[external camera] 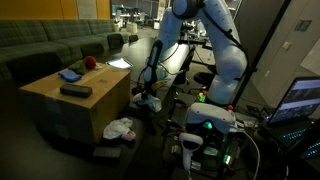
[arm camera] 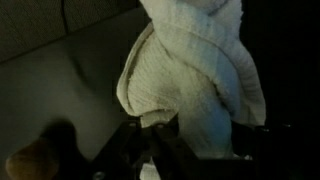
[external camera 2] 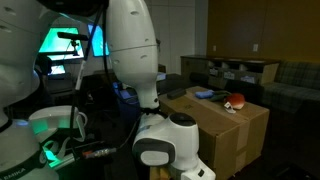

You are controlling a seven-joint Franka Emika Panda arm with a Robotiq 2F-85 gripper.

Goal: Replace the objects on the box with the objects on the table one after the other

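Wrist view: the jaws of the gripper [arm camera: 195, 138] are drawn in on the lower end of a white cloth [arm camera: 190, 70]. Dark fingers [arm camera: 140, 135] press against it from both sides. The cloth is bunched and folded and fills the middle of the view. Left of it lies a grey surface [arm camera: 60, 90], and a small brown object [arm camera: 25, 162], too blurred to identify, sits at the lower left corner.

Exterior view: the gripper [external camera: 149, 93] hangs low at the end of the white arm [external camera: 215, 40], just beside the right face of the box [external camera: 70, 105] and over the dark tabletop [external camera: 152, 112]. The box carries a blue item [external camera: 70, 74], a red item [external camera: 90, 63] and a flat black block [external camera: 75, 91], all apart from one another. A second white bundle [external camera: 120, 128] lies low in front of the box. A green sofa [external camera: 50, 45] stands behind.

In the opposite exterior view the box [external camera 2: 230, 130] shows the blue item [external camera 2: 205, 95] and the red item [external camera 2: 237, 100] on its top; the gripper is outside the frame.
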